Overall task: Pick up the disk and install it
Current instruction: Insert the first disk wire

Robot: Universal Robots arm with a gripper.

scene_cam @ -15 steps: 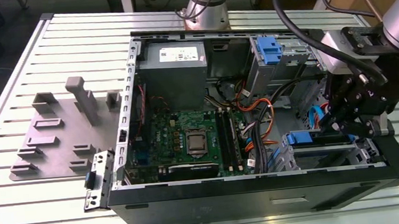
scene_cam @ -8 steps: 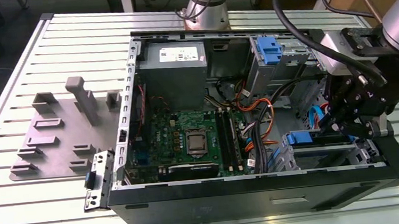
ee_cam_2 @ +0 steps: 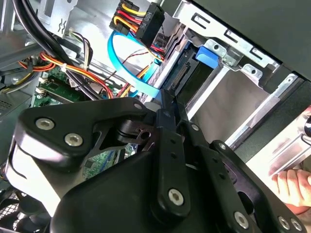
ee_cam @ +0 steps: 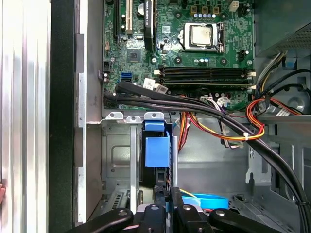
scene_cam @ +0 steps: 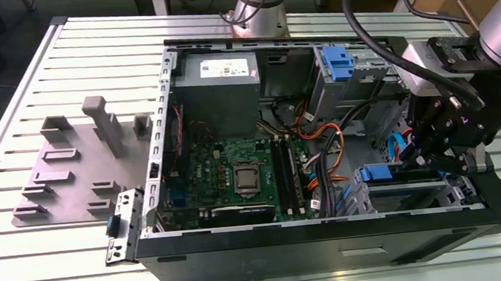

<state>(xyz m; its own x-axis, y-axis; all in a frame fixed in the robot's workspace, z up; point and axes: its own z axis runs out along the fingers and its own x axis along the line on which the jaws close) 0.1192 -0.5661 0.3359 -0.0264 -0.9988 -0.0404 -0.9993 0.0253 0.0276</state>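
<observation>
The disk [ee_cam: 156, 145] sits edge-up in the drive bay of the open computer case [scene_cam: 331, 248], its blue end piece showing between the silver bay rails. In the exterior view its blue end [scene_cam: 376, 173] lies at the case's front right corner. My gripper [ee_cam: 167, 195] hangs just over the disk's connector end, fingers pressed together with nothing seen between them. In the second wrist view the fingertips of my gripper [ee_cam_2: 167, 104] meet close to the disk's dark connector edge [ee_cam_2: 182, 77]; I cannot tell whether they touch it.
Bundled black, orange and flat blue cables [ee_cam_2: 129, 68] run beside the bay. A grey metal box [scene_cam: 219, 82] and a blue clip with a perforated cage [scene_cam: 338, 63] sit at the case's back. A person's hand [ee_cam_2: 291, 187] rests outside the case. A grey fixture plate [scene_cam: 73, 168] lies on the table.
</observation>
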